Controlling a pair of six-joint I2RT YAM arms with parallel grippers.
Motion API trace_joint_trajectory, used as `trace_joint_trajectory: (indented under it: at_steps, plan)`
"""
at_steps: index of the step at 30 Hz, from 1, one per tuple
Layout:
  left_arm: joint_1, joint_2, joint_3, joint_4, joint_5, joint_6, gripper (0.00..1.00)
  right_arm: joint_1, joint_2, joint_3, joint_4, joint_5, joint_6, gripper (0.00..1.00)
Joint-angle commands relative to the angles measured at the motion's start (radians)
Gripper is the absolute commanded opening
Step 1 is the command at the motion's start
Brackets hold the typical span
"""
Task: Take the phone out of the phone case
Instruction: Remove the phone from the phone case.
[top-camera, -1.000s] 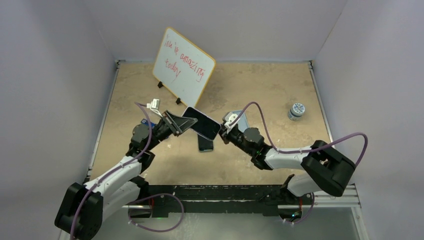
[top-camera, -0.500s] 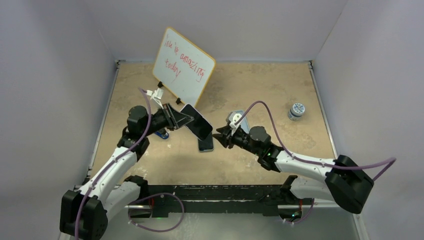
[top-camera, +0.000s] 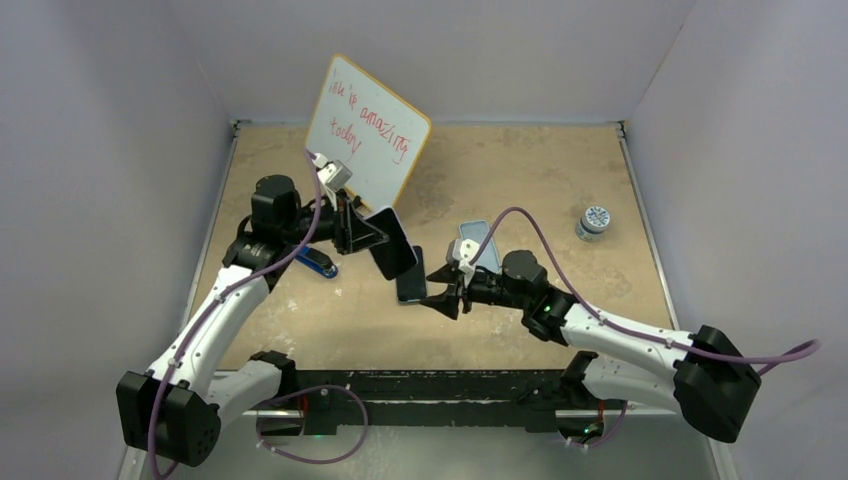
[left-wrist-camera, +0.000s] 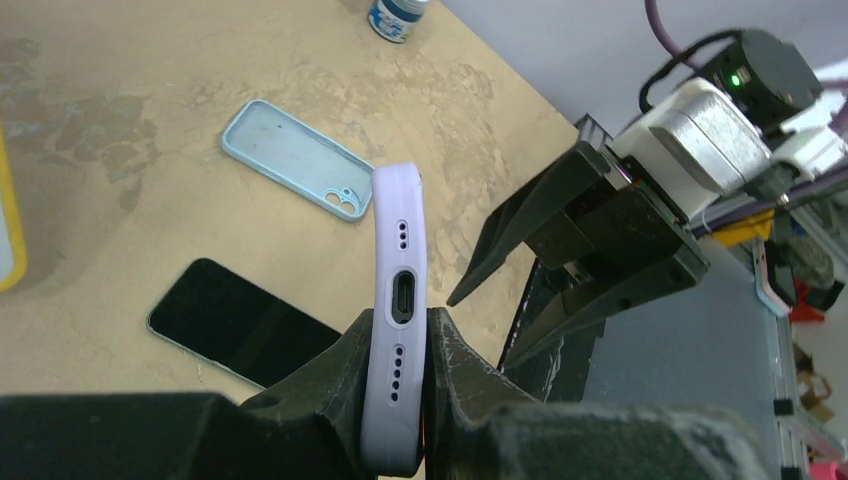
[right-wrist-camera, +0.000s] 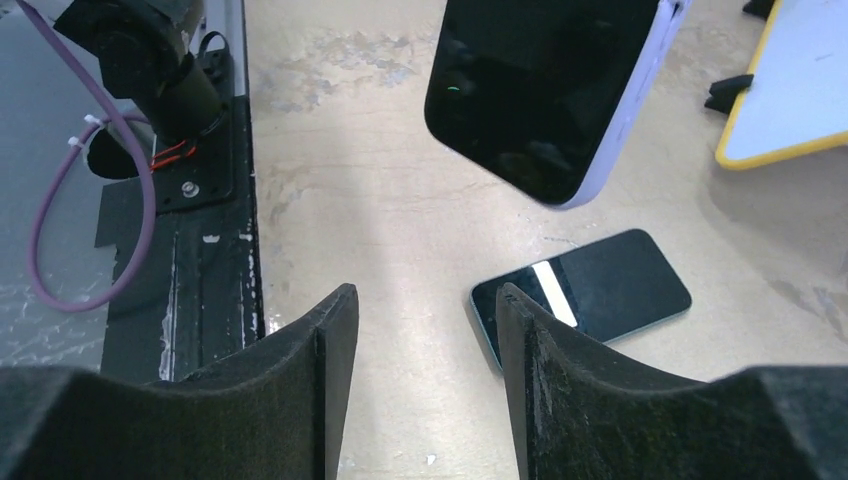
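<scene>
A phone in a lilac phone case (top-camera: 392, 243) hangs in the air above the table, with my left gripper (top-camera: 372, 238) shut on its bottom end. In the left wrist view the case's port edge (left-wrist-camera: 398, 300) sits clamped between the left gripper's (left-wrist-camera: 398, 318) pads. The dark screen (right-wrist-camera: 540, 90) faces my right gripper (right-wrist-camera: 425, 295), which stands open and empty just below and right of it. In the top view the right gripper (top-camera: 437, 300) hovers low beside a bare black phone (top-camera: 411, 275) lying flat.
An empty light-blue case (top-camera: 477, 243) lies right of the bare phone (right-wrist-camera: 585, 290). A whiteboard (top-camera: 367, 130) with a yellow rim leans on its stand at the back. A small jar (top-camera: 595, 222) stands far right, and a blue object (top-camera: 318, 262) lies under the left arm.
My right gripper has opened and moved forward-left toward the bare phone. The left arm has turned the cased phone almost in place.
</scene>
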Motion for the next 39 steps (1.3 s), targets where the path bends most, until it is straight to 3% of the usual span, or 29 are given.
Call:
trace_joint_trajectory:
  at_steps: [1,12,32,34,39]
  plan:
    - [0.004,-0.007,0.061,-0.010,0.174,0.152,0.00,-0.002,0.021,0.068,-0.022,-0.067,-0.078,0.56]
    - [-0.078,-0.010,0.123,-0.210,0.231,0.403,0.00,-0.002,0.033,0.097,-0.055,-0.140,-0.202,0.53]
    - [-0.164,-0.020,0.141,-0.325,0.282,0.527,0.00,-0.002,0.080,0.138,-0.119,-0.285,-0.320,0.35]
    - [-0.168,-0.025,0.140,-0.329,0.283,0.532,0.00,-0.002,0.086,0.144,-0.144,-0.306,-0.357,0.29]
    - [-0.180,-0.030,0.135,-0.341,0.279,0.542,0.00,-0.001,0.093,0.169,-0.236,-0.333,-0.492,0.02]
